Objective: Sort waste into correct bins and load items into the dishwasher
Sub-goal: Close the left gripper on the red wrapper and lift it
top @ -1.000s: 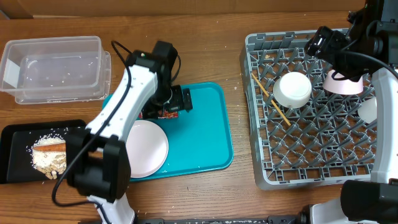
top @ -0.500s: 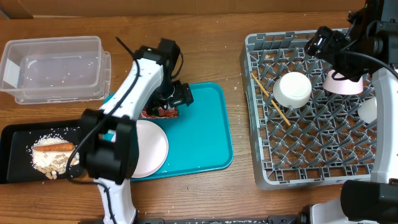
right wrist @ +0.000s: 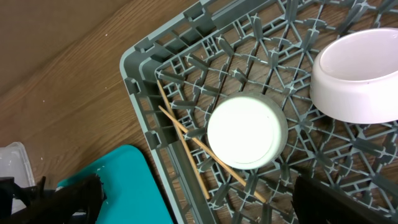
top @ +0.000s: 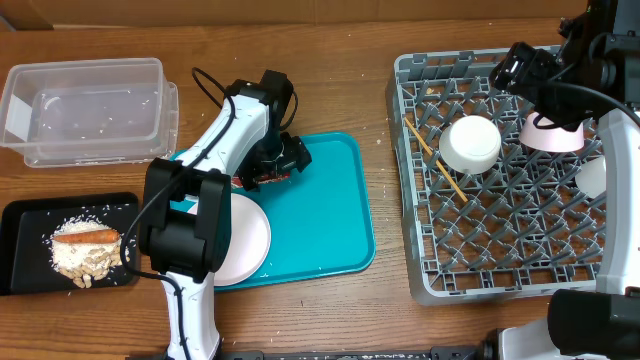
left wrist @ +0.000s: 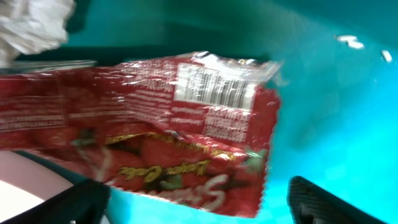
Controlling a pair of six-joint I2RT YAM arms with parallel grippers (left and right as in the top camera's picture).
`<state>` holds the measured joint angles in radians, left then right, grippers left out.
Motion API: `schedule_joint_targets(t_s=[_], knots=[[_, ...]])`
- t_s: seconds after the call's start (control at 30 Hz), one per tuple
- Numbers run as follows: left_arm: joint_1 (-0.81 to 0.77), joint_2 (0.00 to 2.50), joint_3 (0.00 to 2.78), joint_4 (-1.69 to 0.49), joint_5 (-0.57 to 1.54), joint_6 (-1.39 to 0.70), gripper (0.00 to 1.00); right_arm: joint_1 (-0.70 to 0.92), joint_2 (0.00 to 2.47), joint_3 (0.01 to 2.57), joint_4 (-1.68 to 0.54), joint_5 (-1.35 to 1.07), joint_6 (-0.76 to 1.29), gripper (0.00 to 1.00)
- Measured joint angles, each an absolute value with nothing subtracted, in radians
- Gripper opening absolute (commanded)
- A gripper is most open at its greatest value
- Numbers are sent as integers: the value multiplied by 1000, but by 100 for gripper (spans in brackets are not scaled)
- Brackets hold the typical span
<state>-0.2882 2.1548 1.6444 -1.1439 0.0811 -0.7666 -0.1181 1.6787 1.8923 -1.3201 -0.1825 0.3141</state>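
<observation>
- Left gripper (left wrist: 205, 202): fingers spread wide, red wrapper (left wrist: 155, 124) lying between them, not pinched.
- Wrapper on teal tray (top: 335, 220), back-left part, just behind plate (top: 240, 240).
- Right gripper (right wrist: 199, 196): spread, empty, over rack (top: 500, 230) right of tray.
- In rack: upturned white bowl (top: 470, 143), pink bowl (top: 552, 135), chopsticks (top: 435, 160).
- Left of tray: tub (top: 85, 110); black tray (top: 25, 225) with rice.

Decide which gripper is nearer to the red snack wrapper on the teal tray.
Left. The left gripper hangs just above the red snack wrapper, jaws open either side of it; the right gripper is far off over the back edge of the grey dish rack.
</observation>
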Motion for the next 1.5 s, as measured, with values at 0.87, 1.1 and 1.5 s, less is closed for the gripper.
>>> schedule_joint_targets(t_s=[0.87, 1.1, 1.5], knots=[[-302, 2155, 1644, -1143, -34, -801, 4, -118, 1679, 1892, -1320, -183, 314, 100], [-342, 2155, 1645, -1153, -31, -779, 4, -118, 1679, 1892, -1320, -183, 313, 100], [-345, 2149, 1848, -1322, -200, -731, 70, -118, 1679, 1892, -1320, -183, 314, 100]])
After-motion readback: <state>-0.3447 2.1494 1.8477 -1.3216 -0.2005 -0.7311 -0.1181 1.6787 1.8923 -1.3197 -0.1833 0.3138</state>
